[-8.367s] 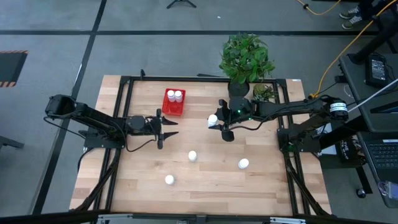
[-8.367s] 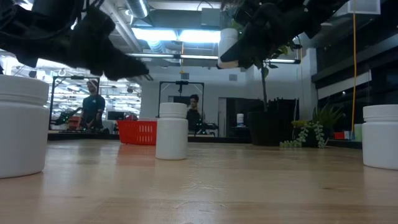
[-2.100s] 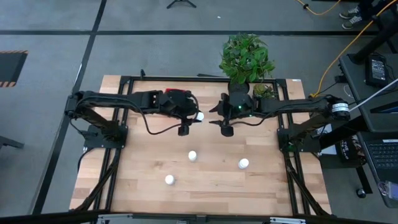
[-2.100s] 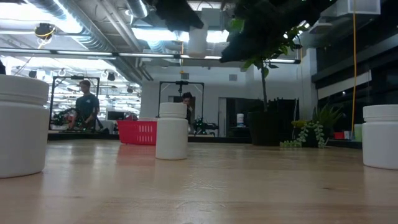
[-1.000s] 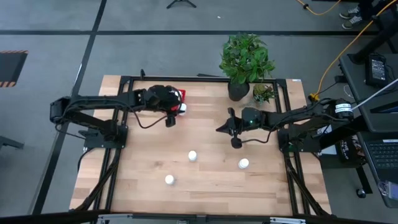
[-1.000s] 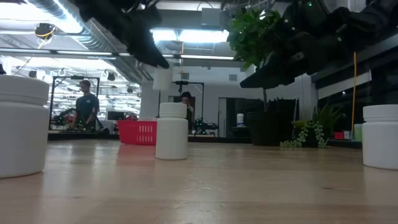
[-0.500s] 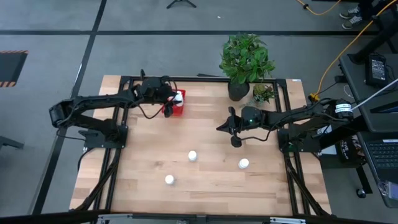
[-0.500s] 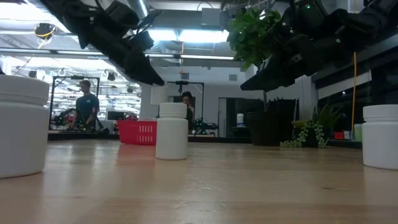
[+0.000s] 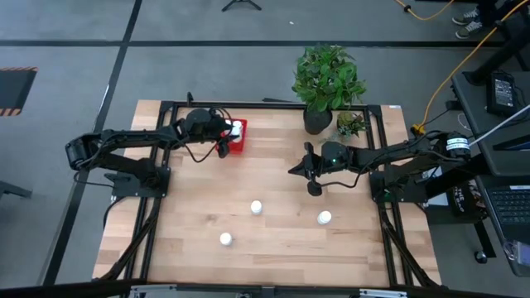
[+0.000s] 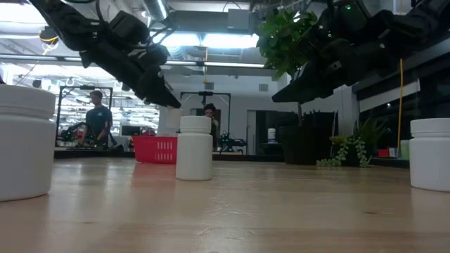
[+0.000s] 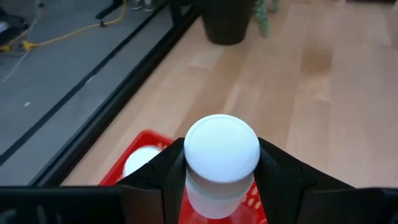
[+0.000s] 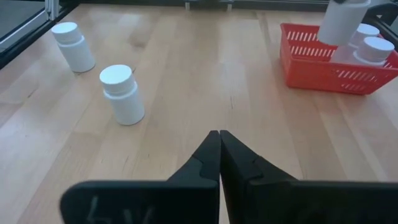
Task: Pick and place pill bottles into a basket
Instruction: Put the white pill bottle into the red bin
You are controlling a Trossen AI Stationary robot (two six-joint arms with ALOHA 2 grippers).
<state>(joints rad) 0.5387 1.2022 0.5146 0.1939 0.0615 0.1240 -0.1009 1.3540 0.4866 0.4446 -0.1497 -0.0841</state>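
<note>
Seen from above, we find the left gripper (image 9: pixel 233 129) over the basket (image 9: pixel 232 144), a small red container near the far edge of the wooden table (image 9: pixel 273 248). Its two dark fingers (image 11: pixel 155 171) clasp a white pill bottle (image 11: pixel 221 163) on either side just below the cap; the bottle stands upright and hangs above the basket, whose red rim shows beneath it in the left wrist view. From the right wrist view we count two more bottles (image 12: pixel 370 48) already standing in the basket, side by side, with the held bottle just above and beside them. The right gripper (image 9: pixel 311 179) waits over the middle of the table, right of centre, with its fingers (image 12: pixel 205 163) pressed together and nothing between them. Three further bottles stand upright on the open table, well apart from the basket: the first (image 9: pixel 257 207) near the centre, the second (image 9: pixel 324 218) to its right, and the third (image 9: pixel 225 239) nearer the front edge. A potted plant (image 9: pixel 325 83) stands at the far edge, to the right of the basket. In the low view we see a person (image 10: pixel 99 119) in the room beyond the table.
</note>
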